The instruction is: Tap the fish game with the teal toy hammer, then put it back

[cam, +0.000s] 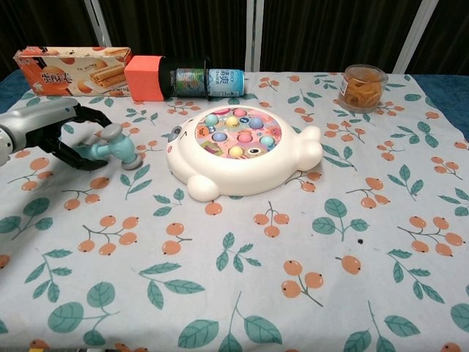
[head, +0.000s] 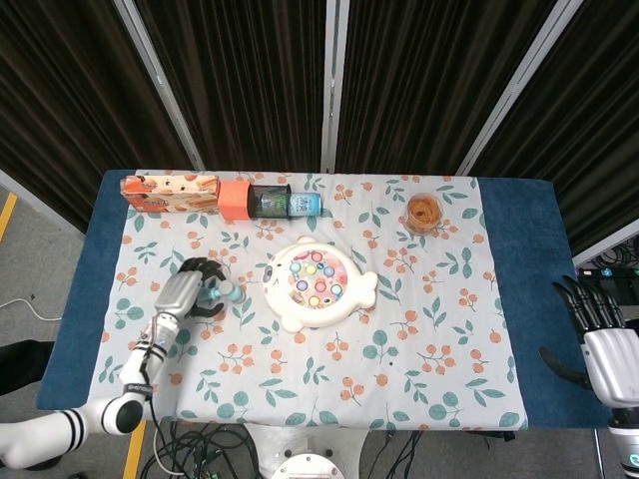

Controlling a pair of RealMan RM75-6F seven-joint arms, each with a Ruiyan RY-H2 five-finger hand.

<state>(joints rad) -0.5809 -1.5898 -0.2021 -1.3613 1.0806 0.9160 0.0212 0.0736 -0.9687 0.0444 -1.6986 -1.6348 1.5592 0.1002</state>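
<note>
Teal toy hammer (cam: pixel 110 149): lying flat on the desk, grey head toward the fish game, handle under the curled fingers of the left hand (cam: pixel 45 132); the fingers arch around the handle, but whether they actually clamp it cannot be told. Fish game (cam: pixel 242 150): white fish-shaped body with coloured round buttons on top, just beyond the hammer head on the side away from the left hand. Right hand (head: pixel 602 334): well apart from the game, off the right desk edge, fingers spread and holding nothing. Behind the left hand, along the back edge: orange biscuit box (cam: pixel 69 61), then an orange-capped dark cylinder (cam: pixel 168 76) lying on its side with a small blue-labelled can (cam: pixel 225 81) at its end. Clear jar of orange rings (cam: pixel 363 86): back edge, toward the right hand's side. Desk (cam: pixel 308 293): blue top covered by a white cloth printed with teal leaves and orange berries. Room: dark pleated curtains (head: pixel 250 80) with pale vertical rails behind; grey floor and cables (head: pixel 200 449) below the front edge.
</note>
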